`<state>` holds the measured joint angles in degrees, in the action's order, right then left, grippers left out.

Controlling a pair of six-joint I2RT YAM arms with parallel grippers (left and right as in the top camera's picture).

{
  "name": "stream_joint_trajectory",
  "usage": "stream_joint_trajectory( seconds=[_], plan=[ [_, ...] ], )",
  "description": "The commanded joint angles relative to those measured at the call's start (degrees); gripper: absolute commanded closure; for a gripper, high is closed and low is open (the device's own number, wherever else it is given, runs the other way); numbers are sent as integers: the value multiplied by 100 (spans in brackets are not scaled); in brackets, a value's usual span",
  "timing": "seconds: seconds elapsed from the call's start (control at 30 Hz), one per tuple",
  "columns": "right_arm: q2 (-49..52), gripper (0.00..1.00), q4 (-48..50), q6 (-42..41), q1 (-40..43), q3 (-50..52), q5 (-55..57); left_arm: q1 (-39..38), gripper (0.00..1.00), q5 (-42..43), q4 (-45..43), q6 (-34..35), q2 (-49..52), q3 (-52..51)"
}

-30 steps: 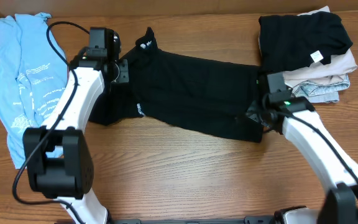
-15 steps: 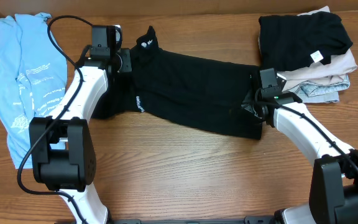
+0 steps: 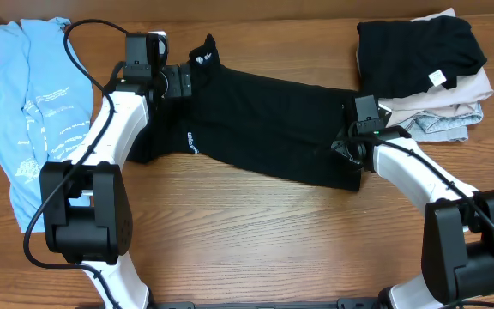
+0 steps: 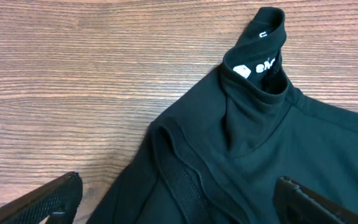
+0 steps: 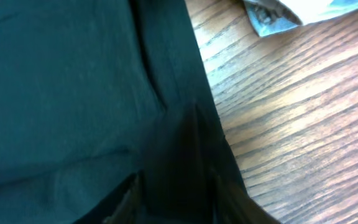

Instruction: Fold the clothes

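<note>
A large black T-shirt (image 3: 273, 120) lies folded into a long band across the middle of the table, its collar with white lettering (image 4: 257, 62) pointing to the far side. My left gripper (image 3: 184, 83) hovers at the shirt's shoulder end, open wide, its fingers straddling a ridged fold of the black shirt (image 4: 185, 180) without touching it. At the hem end, my right gripper (image 3: 347, 151) has its fingers parted around a dark fold of the shirt (image 5: 173, 162). A light blue tee (image 3: 33, 112) with white print lies spread at the far left.
A stack of folded garments (image 3: 427, 69), black on top of beige and patterned ones, sits at the back right, close to my right arm. Its patterned corner (image 5: 272, 12) shows in the right wrist view. Bare wooden table (image 3: 256, 240) lies along the front.
Both arms carried the shirt's near edge toward the far side, narrowing it. The left gripper then opened wide and let go, and the right jaws parted.
</note>
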<state>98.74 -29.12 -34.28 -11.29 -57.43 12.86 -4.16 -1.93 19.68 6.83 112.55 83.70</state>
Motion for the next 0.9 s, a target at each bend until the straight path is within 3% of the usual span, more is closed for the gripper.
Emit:
stream_joint_trajectory(
  seconds=[0.0,0.13,0.33,0.43,0.73,0.87],
  plan=[
    [-131,53,37,2,17,-63,-286,-24,0,-2,72,-184,57,-13],
    [-522,46,-173,9,17,-125,-603,-24,0,0,750,-262,42,212],
    [-1331,36,-931,175,17,-267,-916,-17,0,-4,3508,31,0,973],
    [-1517,33,-1211,188,17,-267,-914,103,0,-15,4238,289,0,946],
    [-1519,32,-1714,323,15,-267,-916,981,0,201,4039,254,-9,164],
    [-1519,32,-1711,321,15,-267,-916,1145,7,448,3770,33,-9,-48]
  ],
)
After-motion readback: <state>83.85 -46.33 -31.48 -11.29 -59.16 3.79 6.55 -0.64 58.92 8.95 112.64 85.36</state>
